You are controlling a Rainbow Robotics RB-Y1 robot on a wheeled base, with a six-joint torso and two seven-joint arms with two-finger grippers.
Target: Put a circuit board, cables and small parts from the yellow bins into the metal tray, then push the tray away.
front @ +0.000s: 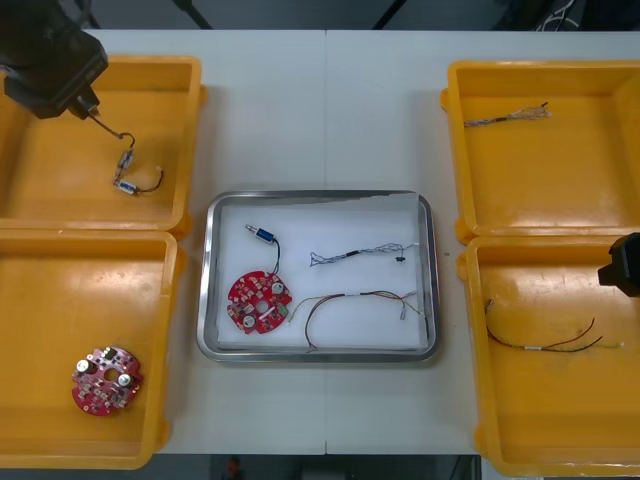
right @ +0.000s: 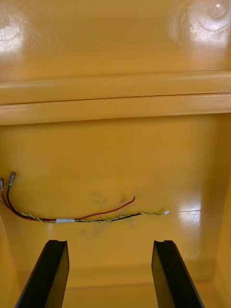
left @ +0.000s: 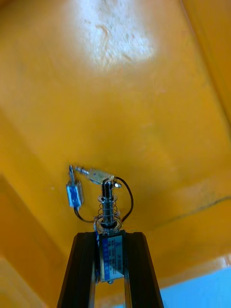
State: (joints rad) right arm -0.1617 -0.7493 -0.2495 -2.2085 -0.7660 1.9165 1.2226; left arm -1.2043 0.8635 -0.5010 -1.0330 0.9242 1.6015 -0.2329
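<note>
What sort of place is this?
Probably an electronics kitting bench: yellow bins flank a metal tray holding a red circuit board and cables. The left gripper holds a small metal part over the far left bin; the right gripper hangs open over the near right bin.

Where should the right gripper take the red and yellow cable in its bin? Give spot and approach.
Best grip the red and yellow cable at its white sleeve, where strands run bundled; the ends splay. It lies flat on the bin floor, so bring the open right gripper down, fingers astride it. The left gripper, over the far left bin, holds a small metal part.
</note>
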